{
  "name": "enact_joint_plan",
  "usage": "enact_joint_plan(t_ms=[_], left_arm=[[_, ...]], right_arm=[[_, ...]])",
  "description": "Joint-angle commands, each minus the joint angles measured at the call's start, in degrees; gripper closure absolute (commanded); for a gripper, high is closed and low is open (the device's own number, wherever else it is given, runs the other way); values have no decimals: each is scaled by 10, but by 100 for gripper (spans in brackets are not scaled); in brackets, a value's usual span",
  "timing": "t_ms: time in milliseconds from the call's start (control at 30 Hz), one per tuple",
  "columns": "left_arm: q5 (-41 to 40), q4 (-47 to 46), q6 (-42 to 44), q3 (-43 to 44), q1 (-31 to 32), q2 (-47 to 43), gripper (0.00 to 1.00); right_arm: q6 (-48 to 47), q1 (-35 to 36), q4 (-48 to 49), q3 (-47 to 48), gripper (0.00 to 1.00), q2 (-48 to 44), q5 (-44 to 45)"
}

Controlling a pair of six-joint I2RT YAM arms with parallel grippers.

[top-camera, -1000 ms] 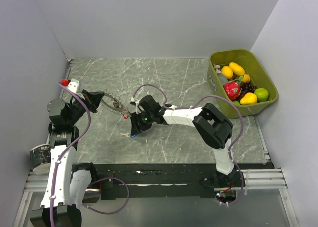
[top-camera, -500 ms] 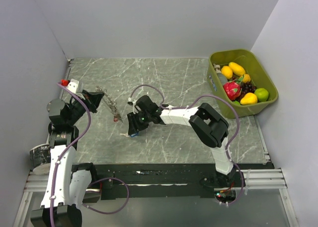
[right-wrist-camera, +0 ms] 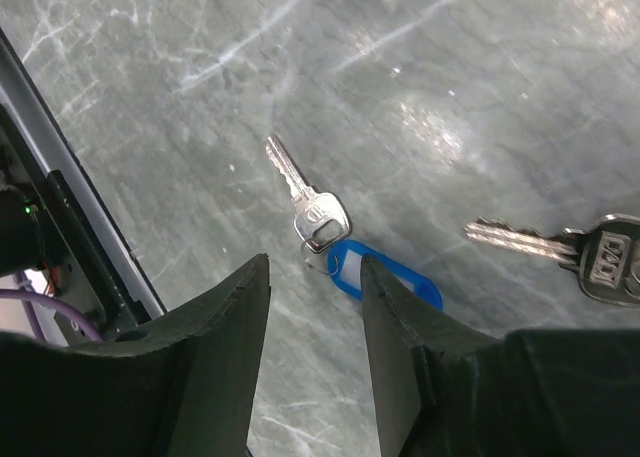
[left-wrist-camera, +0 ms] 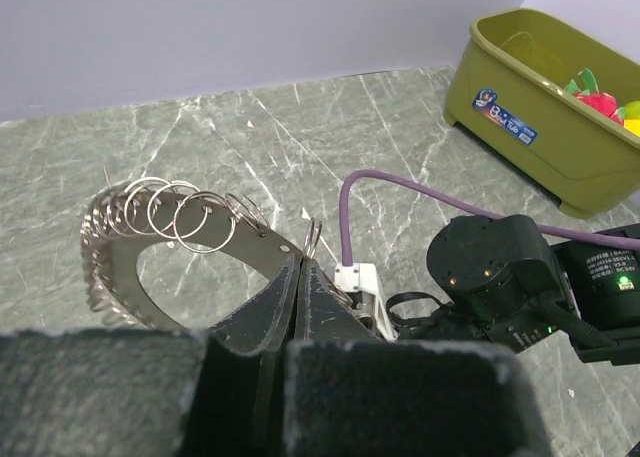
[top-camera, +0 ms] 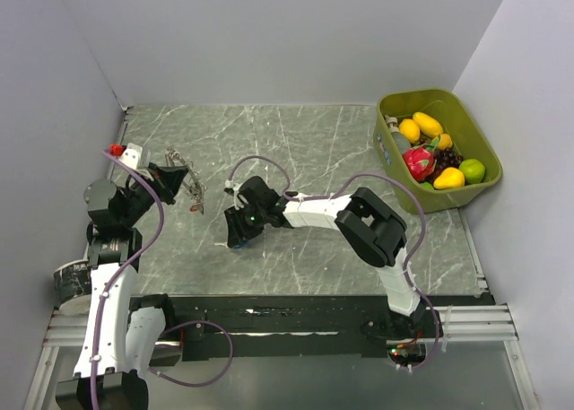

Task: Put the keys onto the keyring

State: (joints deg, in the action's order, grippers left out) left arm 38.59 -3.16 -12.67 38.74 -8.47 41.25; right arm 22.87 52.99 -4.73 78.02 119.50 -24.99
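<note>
My left gripper [left-wrist-camera: 300, 264] is shut on the keyring [left-wrist-camera: 170, 227], a grey metal band lined with thin wire loops, held above the table at the left [top-camera: 184, 182]. A small red tag [top-camera: 196, 209] dangles under the ring. My right gripper [right-wrist-camera: 315, 265] is open, low over the table, just above a silver key [right-wrist-camera: 308, 205] joined to a blue tag [right-wrist-camera: 385, 274]. The blue tag lies between the fingertips, untouched. A second key [right-wrist-camera: 560, 247] with a dark head lies to the right. From above, the right gripper [top-camera: 235, 235] is at the table's middle left.
A green bin [top-camera: 477, 132] of toy fruit stands at the back right corner, also seen in the left wrist view as the bin [left-wrist-camera: 520, 87]. A purple cable [left-wrist-camera: 400, 189] loops over the right arm's wrist. Grey walls close the table on three sides.
The left gripper has stayed still while the keyring in it swung left, away from the right gripper. The right gripper has moved left and down over the blue-tagged key, its jaws a little narrower.
</note>
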Motion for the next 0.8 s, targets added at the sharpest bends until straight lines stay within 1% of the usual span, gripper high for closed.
enact_joint_plan(t_ms=[0,67,167,300,367,467,500,533,567,600,633,767], left_arm=[[13,-32,8,9,-4,-13,99],[13,-32,8,9,-4,-14,99],[12,-30,10,10,-3,-14,99],[13,-30,9,10,-4,-14,99],[13,-31,9,10,-4,-14,99],[13,-32,8,9,-3,-14,99],[13,-32,8,9,-4,-14,99],[15,-32,8,9,-4,-14,99],[15,-33,8,9,-3,-14,99],[15,-32,8,9,-4,-14,99],[14,-32,8,9,-3,-14,99],[14,-30,11,10,-4,-14,99]], right_arm=[[-17,12,10,28,51,13,28],[-23,15,10,28,52,17,41],[-31,26,2,29,57,21,64],[-39,37,2,24,59,19,102],[-42,42,16,13,63,14,122],[-43,45,38,-1,70,7,130],[-43,46,42,-5,79,6,130],[-42,46,45,-8,84,6,130],[-41,45,62,-16,93,1,131],[-40,46,67,-21,98,-1,130],[-39,46,74,-32,100,-5,130],[-35,44,81,-54,100,-24,146]])
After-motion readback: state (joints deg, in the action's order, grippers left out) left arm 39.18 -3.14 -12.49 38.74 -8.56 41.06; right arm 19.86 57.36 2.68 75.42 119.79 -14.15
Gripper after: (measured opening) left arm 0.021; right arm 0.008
